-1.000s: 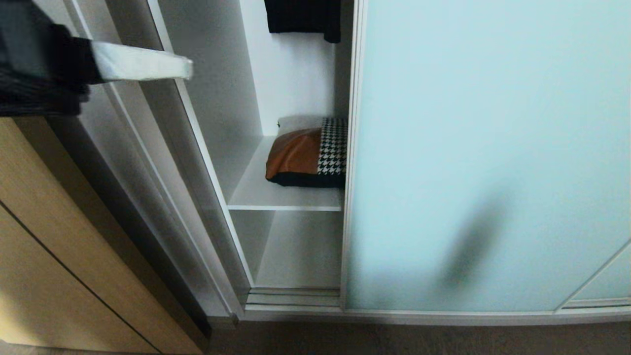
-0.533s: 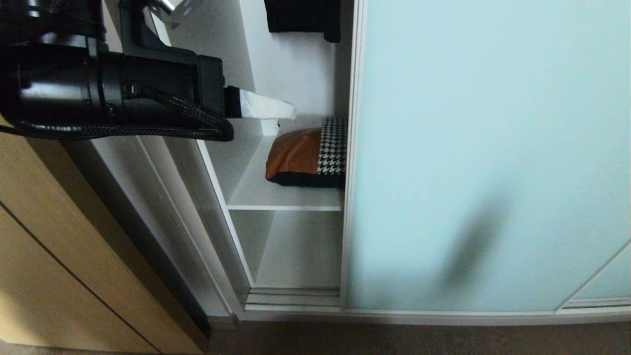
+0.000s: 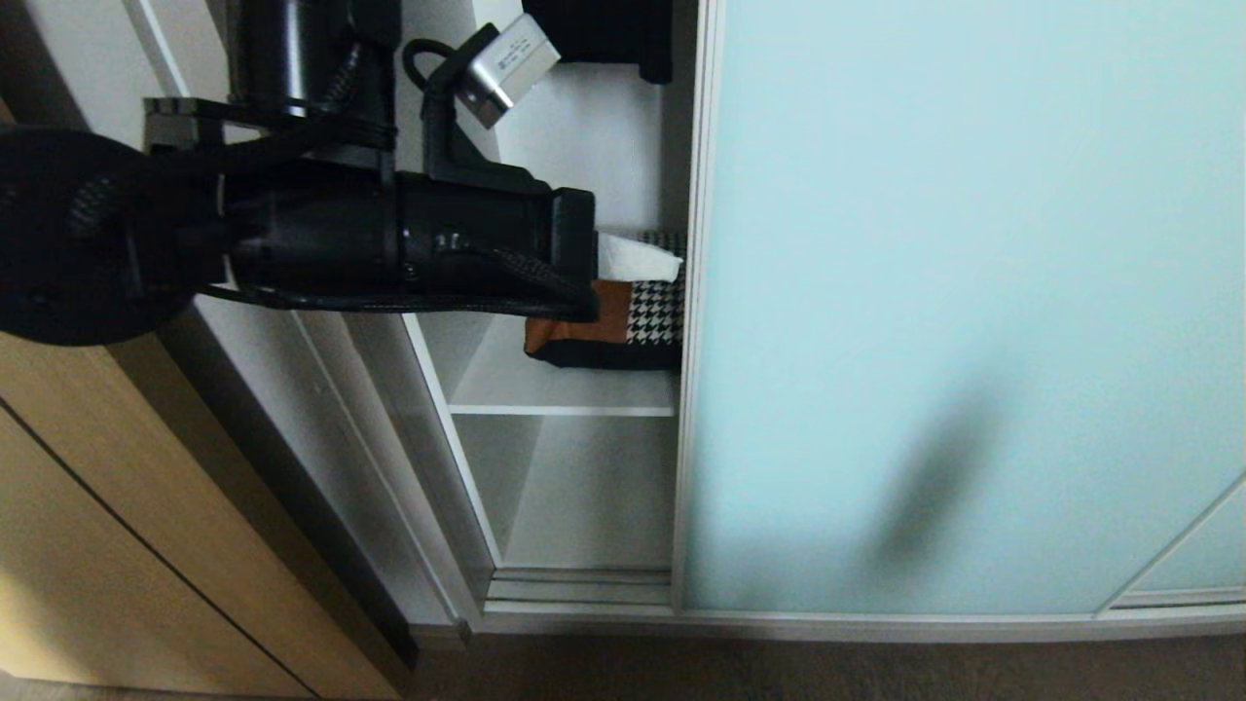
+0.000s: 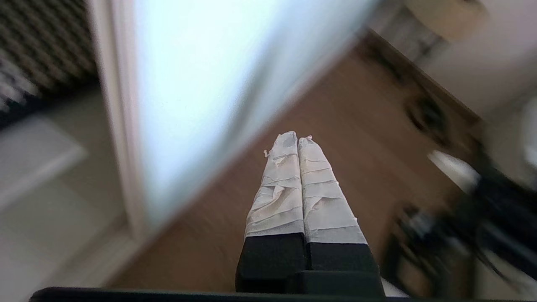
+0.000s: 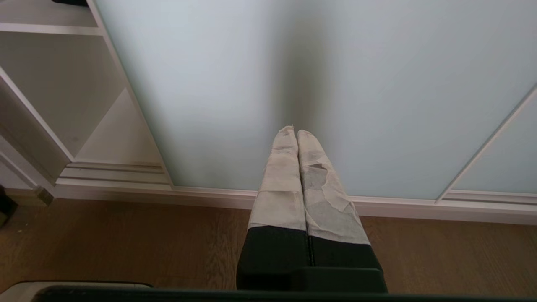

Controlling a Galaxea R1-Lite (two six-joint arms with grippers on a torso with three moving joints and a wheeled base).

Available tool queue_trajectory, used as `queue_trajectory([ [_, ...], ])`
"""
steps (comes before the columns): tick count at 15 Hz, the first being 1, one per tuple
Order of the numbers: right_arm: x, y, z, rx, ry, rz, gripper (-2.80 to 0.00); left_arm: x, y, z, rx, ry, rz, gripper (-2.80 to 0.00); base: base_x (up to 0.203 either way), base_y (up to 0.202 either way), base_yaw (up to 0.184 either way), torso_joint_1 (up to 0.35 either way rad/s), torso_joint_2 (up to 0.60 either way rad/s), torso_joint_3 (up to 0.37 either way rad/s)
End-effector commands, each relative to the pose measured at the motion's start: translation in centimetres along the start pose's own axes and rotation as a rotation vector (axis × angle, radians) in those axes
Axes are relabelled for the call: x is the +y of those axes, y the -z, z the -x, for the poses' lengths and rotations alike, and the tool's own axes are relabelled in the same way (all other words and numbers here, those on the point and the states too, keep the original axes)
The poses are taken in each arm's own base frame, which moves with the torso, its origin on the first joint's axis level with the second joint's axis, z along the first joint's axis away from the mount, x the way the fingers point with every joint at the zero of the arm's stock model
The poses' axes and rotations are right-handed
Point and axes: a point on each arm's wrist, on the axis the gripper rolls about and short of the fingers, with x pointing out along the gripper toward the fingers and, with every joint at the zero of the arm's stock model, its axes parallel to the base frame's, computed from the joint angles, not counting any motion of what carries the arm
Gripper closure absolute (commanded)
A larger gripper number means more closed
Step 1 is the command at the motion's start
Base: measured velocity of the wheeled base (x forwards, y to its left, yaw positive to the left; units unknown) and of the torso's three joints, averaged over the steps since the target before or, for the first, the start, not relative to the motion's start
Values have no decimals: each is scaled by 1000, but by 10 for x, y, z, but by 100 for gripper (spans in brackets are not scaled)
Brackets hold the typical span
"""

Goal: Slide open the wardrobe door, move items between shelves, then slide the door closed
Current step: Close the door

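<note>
Frosted aqua sliding wardrobe door (image 3: pixel 964 292) is risking a glancing slip as the left gripper (image 3: pixel 672 261), pinched empty, is nearing its frame.

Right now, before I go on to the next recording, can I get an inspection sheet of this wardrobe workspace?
Surface: upper white shelf carries the cushion; the shelf below it shows bare.
Job's things: cushion lies flat, partly hidden by the sliding door, which stands part open.
Clutter: black garment hangs above.
Grippers: left hand shut, empty, in front of the opening near the door's edge; right hand shut, empty, pointing at the sliding door low down.
Cables: black braided cable runs along the left arm.
Surroundings: light wooden door at left, wood floor.
</note>
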Motion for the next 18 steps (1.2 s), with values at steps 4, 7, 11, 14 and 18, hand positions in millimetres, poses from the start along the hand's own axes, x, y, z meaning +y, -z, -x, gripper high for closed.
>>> queue_trajectory([
  [4, 0, 0, 0, 1, 0, 0, 0, 11, 13, -41, -27, -54, 76, 0, 0, 0, 0, 0, 0, 0],
  [7, 0, 0, 0, -1, 0, 0, 0, 12, 13, -61, -90, -96, 123, 0, 0, 0, 0, 0, 0, 0],
  [11, 0, 0, 0, 1, 0, 0, 0, 14, 18, -89, -145, -222, 119, 0, 0, 0, 0, 0, 0, 0],
  [14, 0, 0, 0, 1, 0, 0, 0, 22, 28, -109, -210, -279, 106, 0, 0, 0, 0, 0, 0, 0],
  [18, 0, 0, 0, 0, 0, 0, 0, 27, 33, -119, -238, -306, 104, 0, 0, 0, 0, 0, 0, 0],
])
